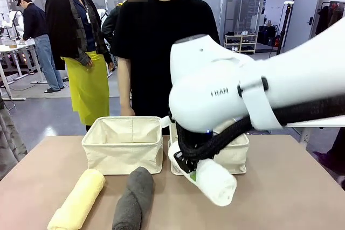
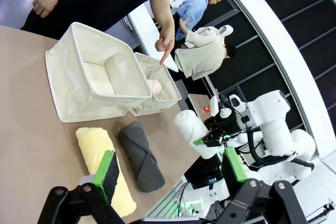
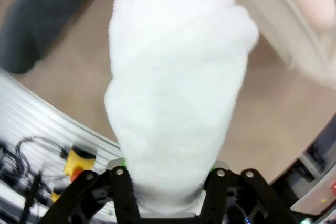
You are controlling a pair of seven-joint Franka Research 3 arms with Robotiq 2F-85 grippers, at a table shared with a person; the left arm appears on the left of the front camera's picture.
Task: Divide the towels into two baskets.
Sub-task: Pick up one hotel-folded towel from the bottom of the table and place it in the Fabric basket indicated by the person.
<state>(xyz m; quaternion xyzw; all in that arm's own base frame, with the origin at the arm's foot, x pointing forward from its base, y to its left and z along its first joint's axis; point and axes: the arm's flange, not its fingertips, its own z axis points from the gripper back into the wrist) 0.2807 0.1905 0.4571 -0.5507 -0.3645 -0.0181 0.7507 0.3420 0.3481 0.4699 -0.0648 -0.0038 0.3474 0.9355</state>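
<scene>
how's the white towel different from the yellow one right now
Colour: the white towel is white, the yellow towel pale yellow.
Support: the white towel is clamped in the right gripper and appears lifted off the table; the yellow towel lies flat on it, untouched.
Place: the white towel hangs tilted in front of the right basket; the yellow towel lies before the left basket.
Both are rolled, and both are outside the baskets.

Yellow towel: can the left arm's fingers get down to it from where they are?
Probably yes. The left arm's fingers stand open, nothing lies between them and the yellow towel, and the grey towel beside it lies apart.
</scene>
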